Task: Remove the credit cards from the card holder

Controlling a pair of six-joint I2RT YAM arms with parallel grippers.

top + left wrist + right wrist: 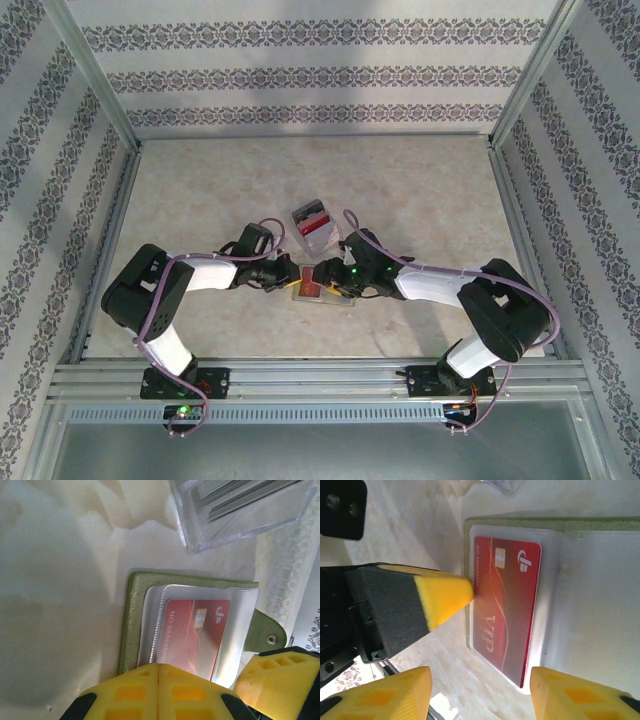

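The card holder (335, 298) lies open on the table between both grippers, olive-green outside (132, 615) with pale plastic sleeves (592, 605) inside. A red VIP credit card (507, 605) sits in the top sleeve (192, 635). My left gripper (158, 666) is shut, its joined yellow tips resting on the holder's near edge. In the right wrist view that same tip (445, 595) touches the holder's edge beside the card. My right gripper (480, 692) stands open, one finger (580, 695) at the lower corner of the card and sleeve, without touching them.
A clear plastic box (240, 510) with a grey, red and white stack stands just beyond the holder (310, 222). Metal rails frame the marbled table (420, 190), with free room at the back and sides.
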